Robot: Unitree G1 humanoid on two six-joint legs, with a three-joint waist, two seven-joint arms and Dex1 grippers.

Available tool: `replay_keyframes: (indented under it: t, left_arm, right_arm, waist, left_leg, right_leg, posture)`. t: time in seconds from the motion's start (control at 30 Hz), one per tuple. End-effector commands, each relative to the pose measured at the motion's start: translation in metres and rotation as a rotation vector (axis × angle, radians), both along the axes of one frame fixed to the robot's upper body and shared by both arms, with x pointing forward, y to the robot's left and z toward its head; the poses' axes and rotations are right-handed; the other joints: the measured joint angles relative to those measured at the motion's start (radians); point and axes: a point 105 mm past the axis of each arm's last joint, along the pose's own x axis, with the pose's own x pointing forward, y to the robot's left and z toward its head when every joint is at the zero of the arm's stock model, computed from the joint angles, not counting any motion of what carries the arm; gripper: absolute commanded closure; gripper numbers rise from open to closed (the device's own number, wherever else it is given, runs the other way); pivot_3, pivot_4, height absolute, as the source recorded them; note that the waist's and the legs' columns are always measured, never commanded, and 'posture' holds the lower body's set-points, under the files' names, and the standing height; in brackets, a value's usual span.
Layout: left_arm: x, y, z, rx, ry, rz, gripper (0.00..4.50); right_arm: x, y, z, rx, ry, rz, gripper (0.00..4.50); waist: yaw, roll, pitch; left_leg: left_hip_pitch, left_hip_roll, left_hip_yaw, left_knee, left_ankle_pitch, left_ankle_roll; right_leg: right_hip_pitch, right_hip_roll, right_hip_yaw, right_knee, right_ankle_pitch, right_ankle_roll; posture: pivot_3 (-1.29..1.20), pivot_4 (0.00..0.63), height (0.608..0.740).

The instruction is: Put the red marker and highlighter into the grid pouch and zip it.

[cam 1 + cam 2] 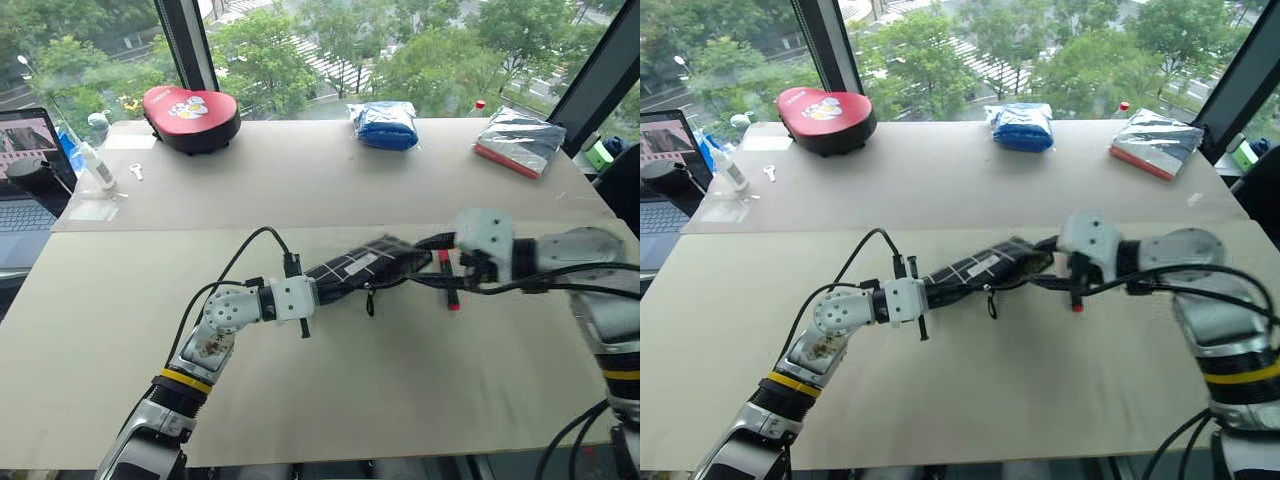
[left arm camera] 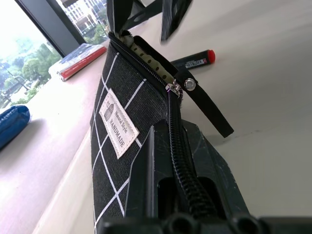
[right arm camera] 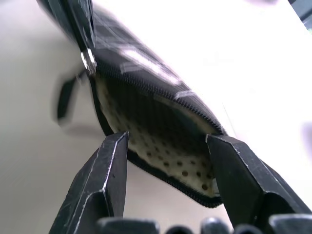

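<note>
Beige tabletop runs below a window full of trees. At frame centre the grid pouch (image 1: 362, 268) lies lengthwise left to right, its closed end clamped in the left gripper (image 1: 306, 297), its unzipped mouth facing the right gripper (image 3: 165, 161), whose jaws stand apart and empty just off the opening. The red marker (image 1: 447, 278) lies on the table just beside that mouth, partly behind the right arm, which is the nearer one. I cannot make out the highlighter; it may be inside.
</note>
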Motion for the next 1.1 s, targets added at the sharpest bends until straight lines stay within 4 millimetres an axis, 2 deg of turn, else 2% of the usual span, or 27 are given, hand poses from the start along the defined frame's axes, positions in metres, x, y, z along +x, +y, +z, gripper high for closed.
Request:
replay_keyframes:
  t: [0.03,0.17,0.23,0.37,0.47,0.63,0.97,1.1]
  left_arm:
    - [-0.003,-0.003,0.011,-0.019,-0.053,-0.023,4.50]
    - [-0.004,-0.002,0.011,-0.017,-0.052,-0.022,4.50]
    - [-0.004,-0.002,0.011,-0.016,-0.050,-0.020,4.50]
    - [-0.003,-0.001,0.009,-0.014,-0.040,-0.013,4.50]
    - [-0.003,-0.001,0.008,-0.012,-0.036,-0.009,4.50]
    - [-0.003,0.000,0.007,-0.010,-0.034,-0.005,4.50]
    - [-0.003,0.000,0.007,-0.017,-0.033,0.008,4.50]
    - [-0.003,0.001,0.007,-0.017,-0.036,0.013,4.50]
  right_arm:
    - [-0.010,-0.017,0.016,0.074,0.047,-0.055,1.68]
    - [0.004,-0.044,0.018,0.088,0.028,-0.252,1.68]
    - [0.015,-0.053,0.010,0.049,0.004,-0.361,1.68]
    - [0.033,-0.056,-0.024,0.012,0.081,-0.584,1.68]
    - [0.041,-0.053,-0.040,0.001,0.118,-0.692,1.68]
    - [0.047,-0.050,-0.055,-0.007,0.159,-0.783,1.68]
    - [0.057,-0.054,-0.064,-0.030,0.142,-0.834,1.68]
    - [0.060,-0.056,-0.078,-0.030,0.181,-0.864,1.68]
  waist:
    - [-0.001,0.000,0.000]
    - [-0.005,0.000,0.000]
    - [-0.004,0.000,0.000]
    - [-0.005,0.000,0.000]
    - [-0.004,0.000,0.000]
    - [-0.002,0.000,0.000]
    - [-0.005,0.000,0.000]
    - [-0.005,0.000,0.000]
  left_leg:
    - [0.000,0.000,0.000,0.000,0.000,0.000]
    - [0.000,0.000,0.002,0.001,0.000,0.000]
    - [0.001,0.000,0.002,0.001,0.000,0.000]
    - [0.001,0.000,0.002,0.001,0.001,-0.002]
    - [0.000,0.000,0.002,0.001,0.001,-0.002]
    - [0.000,-0.001,0.002,0.001,0.001,-0.003]
    - [0.000,-0.001,0.002,0.001,0.001,-0.002]
    - [0.000,-0.001,0.002,0.001,0.001,-0.002]
  right_leg:
    - [0.000,0.000,0.000,0.000,0.000,0.000]
    - [0.000,0.000,0.002,-0.003,0.000,0.000]
    - [0.000,0.000,0.002,-0.002,0.000,0.000]
    - [-0.001,0.000,0.002,0.000,0.000,0.000]
    - [-0.002,-0.001,0.003,0.000,0.000,0.000]
    - [-0.002,-0.001,0.003,0.000,0.000,0.000]
    - [-0.002,-0.001,0.002,0.000,0.000,0.000]
    - [-0.001,-0.001,0.002,0.000,0.000,0.000]
  posture:
    - [0.00,0.150,0.740]
    - [0.00,0.150,0.740]
    - [0.00,0.150,0.740]
    - [0.00,0.150,0.740]
    - [0.00,0.150,0.740]
    - [0.00,0.150,0.740]
    - [0.00,0.150,0.740]
    - [0.00,0.150,0.740]
